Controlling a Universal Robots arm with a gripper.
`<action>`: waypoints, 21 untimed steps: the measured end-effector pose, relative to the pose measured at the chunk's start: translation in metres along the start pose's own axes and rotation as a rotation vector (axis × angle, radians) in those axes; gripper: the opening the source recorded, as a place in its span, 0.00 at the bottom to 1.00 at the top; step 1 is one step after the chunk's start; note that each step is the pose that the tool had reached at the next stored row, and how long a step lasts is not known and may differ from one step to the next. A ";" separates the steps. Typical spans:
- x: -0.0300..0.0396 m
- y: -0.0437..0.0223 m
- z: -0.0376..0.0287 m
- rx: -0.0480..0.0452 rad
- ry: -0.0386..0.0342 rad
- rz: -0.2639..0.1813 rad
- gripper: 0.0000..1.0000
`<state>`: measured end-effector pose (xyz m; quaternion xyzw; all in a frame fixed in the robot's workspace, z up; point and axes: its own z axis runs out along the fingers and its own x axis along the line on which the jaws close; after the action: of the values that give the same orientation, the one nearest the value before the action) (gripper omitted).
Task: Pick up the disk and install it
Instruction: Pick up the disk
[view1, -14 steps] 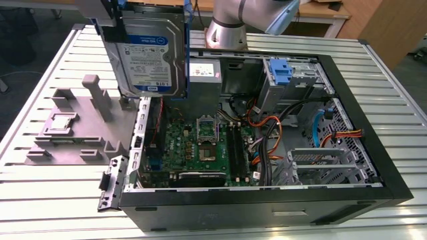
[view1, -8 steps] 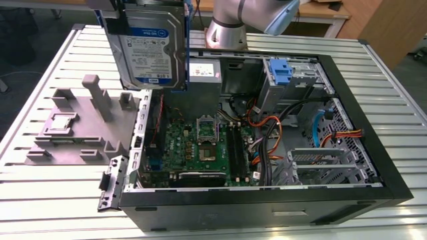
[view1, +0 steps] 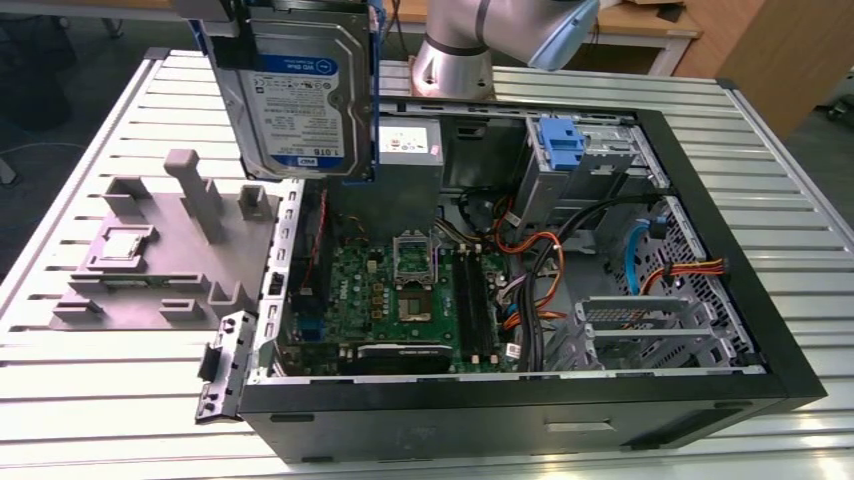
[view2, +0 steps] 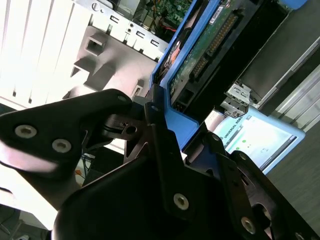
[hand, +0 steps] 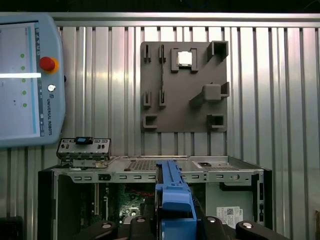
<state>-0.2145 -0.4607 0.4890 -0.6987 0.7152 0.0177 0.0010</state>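
second wrist view: my pincer is clamped tight on the disk. black fingers press the blue carrier from both sides, and the green circuit-board face is turned to this camera.

first wrist view: looking straight down, the disk shows edge-on as a blue strip between my fingers. it sits over the rim of the open computer case. beyond the case a grey fixture plate lies flat on the slatted metal table, with a teach pendant near it.

exterior view: the disk hangs upright in the air, white label with its blue band facing the camera. it's above the case wall on the exterior view's left, next to the fixture plate, touching neither. my arm rises behind it, and the motherboard lies exposed inside the case.
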 end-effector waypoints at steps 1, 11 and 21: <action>0.0005 0.0000 0.0000 0.0001 0.0000 0.000 0.37; 0.0011 -0.0008 0.0000 0.0001 0.0000 0.000 0.37; 0.0009 -0.0080 -0.0002 0.0001 -0.0001 0.000 0.37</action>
<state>-0.2065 -0.4618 0.4889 -0.6988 0.7151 0.0177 0.0011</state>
